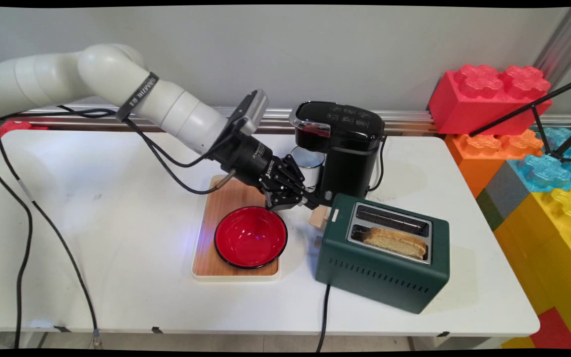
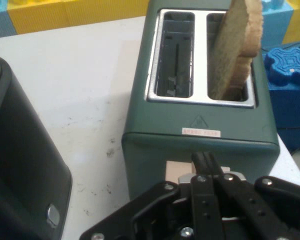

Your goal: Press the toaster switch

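A dark green two-slot toaster (image 1: 382, 258) (image 2: 200, 120) stands on the white table (image 1: 117, 223) at the right. A slice of toasted bread (image 1: 394, 241) (image 2: 237, 45) sticks up from its near slot; the other slot is empty. My black gripper (image 1: 314, 201) (image 2: 204, 161) is shut, its tips together right above the tan lever (image 1: 319, 217) (image 2: 175, 170) on the toaster's left end face. Whether the tips touch the lever I cannot tell. Nothing is held between the fingers.
A black coffee machine (image 1: 345, 148) (image 2: 20, 165) with a white mug (image 1: 308, 166) under its spout stands just behind the gripper. A red bowl (image 1: 251, 237) sits on a wooden board (image 1: 226, 198) below the hand. Big toy bricks (image 1: 488, 96) are stacked at the right.
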Robot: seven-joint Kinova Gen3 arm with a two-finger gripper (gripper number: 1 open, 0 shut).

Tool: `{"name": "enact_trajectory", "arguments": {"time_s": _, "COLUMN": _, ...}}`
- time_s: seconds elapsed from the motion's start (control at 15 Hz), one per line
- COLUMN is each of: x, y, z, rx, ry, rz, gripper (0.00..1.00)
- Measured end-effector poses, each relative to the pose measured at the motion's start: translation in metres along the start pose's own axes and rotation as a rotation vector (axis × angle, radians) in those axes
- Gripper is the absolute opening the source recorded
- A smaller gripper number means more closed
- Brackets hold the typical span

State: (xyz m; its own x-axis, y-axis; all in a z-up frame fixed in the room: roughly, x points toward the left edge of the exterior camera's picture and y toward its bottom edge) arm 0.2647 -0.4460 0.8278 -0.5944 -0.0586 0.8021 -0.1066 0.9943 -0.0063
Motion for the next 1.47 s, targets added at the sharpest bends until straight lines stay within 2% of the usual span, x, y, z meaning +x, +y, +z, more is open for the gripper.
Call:
{"name": "enact_trajectory", "arguments": {"time_s": 0.8, "x": -0.015, "y": -0.005, "z": 0.022, "rx": -0.007, "ry": 0.039, "rz": -0.037, "gripper": 0.00}}
{"name": "enact_trajectory", "arguments": {"time_s": 1.47, "x": -0.031, "y": -0.003, "z": 0.034, "rx": -0.011, "ry": 0.035, "rz": -0.051, "gripper": 0.00}}
